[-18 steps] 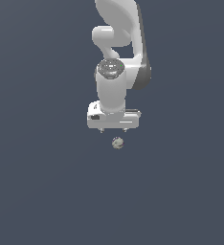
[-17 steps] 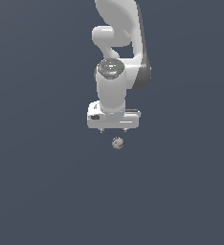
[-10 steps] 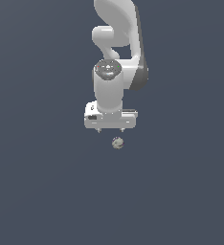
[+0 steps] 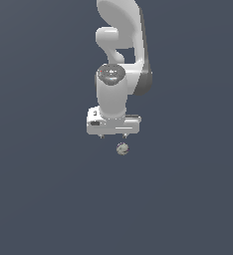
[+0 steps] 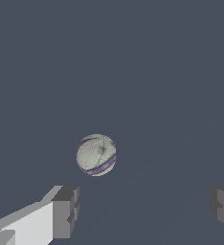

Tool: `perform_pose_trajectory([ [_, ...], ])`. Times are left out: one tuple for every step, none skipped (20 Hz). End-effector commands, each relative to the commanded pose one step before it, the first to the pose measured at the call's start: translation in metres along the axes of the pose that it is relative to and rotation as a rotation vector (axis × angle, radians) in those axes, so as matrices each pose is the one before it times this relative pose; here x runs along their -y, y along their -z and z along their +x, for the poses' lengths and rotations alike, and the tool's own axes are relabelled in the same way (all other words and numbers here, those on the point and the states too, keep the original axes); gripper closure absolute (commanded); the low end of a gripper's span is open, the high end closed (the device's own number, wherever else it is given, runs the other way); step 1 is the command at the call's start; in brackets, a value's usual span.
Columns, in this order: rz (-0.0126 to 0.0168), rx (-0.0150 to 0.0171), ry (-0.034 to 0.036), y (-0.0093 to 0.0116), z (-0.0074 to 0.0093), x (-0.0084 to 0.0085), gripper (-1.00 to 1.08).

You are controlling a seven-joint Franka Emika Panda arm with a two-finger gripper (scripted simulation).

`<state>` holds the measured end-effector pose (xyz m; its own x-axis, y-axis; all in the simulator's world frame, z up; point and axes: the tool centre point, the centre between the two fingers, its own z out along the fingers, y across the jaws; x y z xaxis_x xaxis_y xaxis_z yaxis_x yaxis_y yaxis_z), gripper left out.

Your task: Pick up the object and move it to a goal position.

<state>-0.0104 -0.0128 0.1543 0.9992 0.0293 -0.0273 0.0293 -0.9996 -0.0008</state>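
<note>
Arm: a glossy white Franka robot arm with dark grey joint bands [image 4: 119, 74] reaches down from the top edge of the exterior view, its wrist pointing straight at the surface below.
Gripper: the white, box-shaped gripper [image 4: 113, 135] hangs at the end of the arm, its body set crosswise in the exterior view; only two short finger stubs show under it there.
Gripper state: spread wide, with nothing between the fingers; in the wrist view one grey-tipped white finger [image 5: 63, 211] and the other grey fingertip [image 5: 223, 206] stand well apart near opposite edges of the picture.
Object: a small roundish grey-beige ball with dark mottled patches, thin lines and a purplish band [image 5: 96, 154], stone-like, narrower than the gripper.
Object position: it lies on the plain dark slate-blue bench [image 4: 44, 189], just below the gripper in the exterior view [image 4: 122, 148], slightly toward the exterior view's right of the gripper's middle.
Contact: the ball is clear of both fingers; in the wrist view it sits ahead of them, nearer the white finger than the other.
Height: how far the fingertips are above the bench cannot be told.
</note>
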Motion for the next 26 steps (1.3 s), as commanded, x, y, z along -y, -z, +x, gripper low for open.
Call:
perform_pose_trajectory([
  [-0.00149, -0.00160, 0.02332, -0.00730, -0.00011, 0.00428, -0.92],
  [-0.00067, -0.00153, 0.01307, -0.00392, 0.00008, 0.00242, -0.92],
  [-0.00062, -0.00175, 0.01471, -0.00440, 0.00008, 0.00279, -0.92],
  [-0.00062, -0.00196, 0.01646, -0.00489, 0.00006, 0.00313, -0.92],
  [-0.00062, -0.00217, 0.01825, -0.00538, 0.00003, 0.00345, -0.92],
  [-0.00053, -0.00240, 0.02001, -0.00586, 0.00000, 0.00382, -0.92],
  [-0.00035, -0.00244, 0.02002, -0.00583, -0.00002, 0.00388, -0.92],
  [-0.00018, -0.00227, 0.01832, -0.00529, -0.00004, 0.00362, -0.92],
  [-0.00005, -0.00208, 0.01659, -0.00476, -0.00005, 0.00330, -0.92],
  [0.00005, -0.00189, 0.01487, -0.00424, -0.00006, 0.00299, -0.92],
  [0.00011, -0.00169, 0.01312, -0.00373, -0.00006, 0.00266, -0.92],
  [0.00015, -0.00148, 0.01137, -0.00322, -0.00005, 0.00233, -0.92],
  [0.00017, -0.00127, 0.00963, -0.00271, -0.00005, 0.00199, -0.92],
  [0.00017, -0.00105, 0.00789, -0.00221, -0.00004, 0.00164, -0.92],
  [0.00015, -0.00082, 0.00612, -0.00172, -0.00003, 0.00127, -0.92],
  [0.00011, -0.00059, 0.00438, -0.00122, -0.00002, 0.00092, -0.92],
  [0.00007, -0.00035, 0.00256, -0.00074, -0.00002, 0.00051, -0.92],
  [0.00003, -0.00013, 0.00097, -0.00024, 0.00001, 0.00024, -0.92],
  [0.00027, 0.00189, -0.00485, 0.00097, -0.00026, -0.00063, -0.92],
  [0.00000, 0.00000, 0.00000, -0.00035, -0.00001, -0.00001, -0.92],
  [0.00000, 0.00000, 0.00000, -0.00106, -0.00003, -0.00004, -0.92],
  [0.00000, 0.00000, 0.00000, -0.00176, -0.00005, -0.00007, -0.92],
  [-0.00003, -0.00024, 0.00065, -0.00231, -0.00002, 0.00029, -0.92],
  [0.00000, 0.00000, 0.00000, -0.00314, -0.00011, -0.00012, -0.92],
  [-0.00002, -0.00024, 0.00065, -0.00368, -0.00008, 0.00024, -0.92],
  [0.00000, 0.00000, 0.00000, -0.00448, -0.00018, -0.00016, -0.92],
])
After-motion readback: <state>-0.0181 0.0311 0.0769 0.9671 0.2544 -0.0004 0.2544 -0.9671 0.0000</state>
